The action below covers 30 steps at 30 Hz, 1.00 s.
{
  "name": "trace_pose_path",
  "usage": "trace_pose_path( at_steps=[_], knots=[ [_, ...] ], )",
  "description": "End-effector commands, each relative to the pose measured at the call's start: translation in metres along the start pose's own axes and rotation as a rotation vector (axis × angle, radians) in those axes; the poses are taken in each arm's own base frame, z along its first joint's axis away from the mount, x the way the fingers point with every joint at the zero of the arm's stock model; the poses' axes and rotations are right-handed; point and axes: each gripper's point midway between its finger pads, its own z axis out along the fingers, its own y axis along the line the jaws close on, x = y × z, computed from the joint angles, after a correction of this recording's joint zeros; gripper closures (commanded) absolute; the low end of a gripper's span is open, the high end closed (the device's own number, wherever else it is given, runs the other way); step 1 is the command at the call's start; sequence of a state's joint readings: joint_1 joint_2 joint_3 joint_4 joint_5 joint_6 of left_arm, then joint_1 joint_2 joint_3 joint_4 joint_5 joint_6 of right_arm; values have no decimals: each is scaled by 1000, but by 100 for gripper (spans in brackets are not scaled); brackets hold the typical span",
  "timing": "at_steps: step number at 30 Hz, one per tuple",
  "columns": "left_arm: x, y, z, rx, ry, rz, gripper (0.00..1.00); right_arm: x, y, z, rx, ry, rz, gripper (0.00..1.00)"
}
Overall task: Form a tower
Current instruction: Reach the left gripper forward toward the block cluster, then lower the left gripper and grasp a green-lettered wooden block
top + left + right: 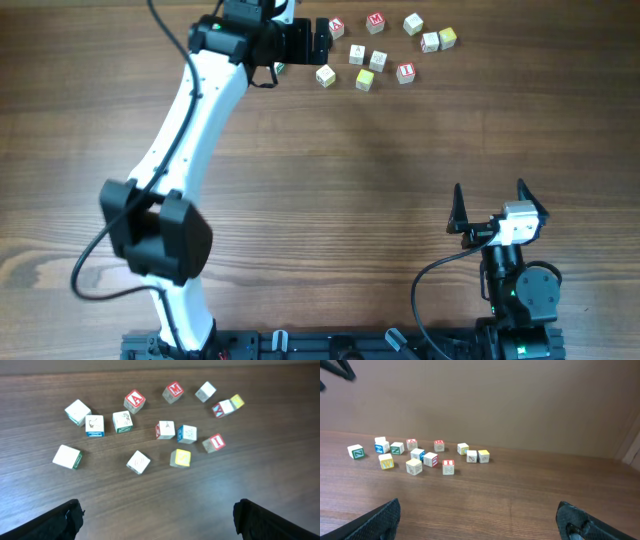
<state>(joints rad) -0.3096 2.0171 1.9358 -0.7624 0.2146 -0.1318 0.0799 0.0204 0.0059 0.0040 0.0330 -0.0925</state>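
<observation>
Several small wooden letter cubes lie singly at the table's far side; a tower is not in view. Among them are a red "I" cube (405,72) (215,442) (448,466), a red "A" cube (135,400) and a red "M" cube (173,391). My left gripper (322,40) (157,512) hovers open over the left part of the scatter, nothing between its fingers, and hides some cubes from overhead. My right gripper (490,195) (477,507) stands open near the front right, far from the cubes.
The brown wooden table (350,170) carries nothing else. My left arm (190,120) stretches diagonally across the left half. The arm bases (340,345) sit along the front edge. A plain wall (520,400) rises behind the cubes.
</observation>
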Motion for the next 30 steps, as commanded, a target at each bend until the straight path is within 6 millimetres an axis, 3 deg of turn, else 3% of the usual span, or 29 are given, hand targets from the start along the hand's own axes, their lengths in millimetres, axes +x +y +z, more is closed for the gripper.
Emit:
trace_pose_path(
  at_steps=[1, 9, 15, 19, 25, 30],
  knots=[
    [1, 6, 39, 7, 1, 25, 0, -2, 3, 0, -18, -7, -12, 0],
    [34, 21, 116, 4, 67, 23, 0, -1, 3, 0, -17, -7, -12, 0],
    [36, 19, 143, 19, 34, 36, 0, -1, 3, 0, -18, -7, -12, 0],
    [50, 16, 161, 24, 56, 44, 0, -2, 3, 0, -18, -7, -12, 0],
    [78, 27, 198, 15, 96, 40, 0, -1, 3, 0, -17, -7, -12, 0],
    [89, 37, 208, -23, 113, 37, 0, -2, 3, 0, -17, -7, -12, 0]
  ],
)
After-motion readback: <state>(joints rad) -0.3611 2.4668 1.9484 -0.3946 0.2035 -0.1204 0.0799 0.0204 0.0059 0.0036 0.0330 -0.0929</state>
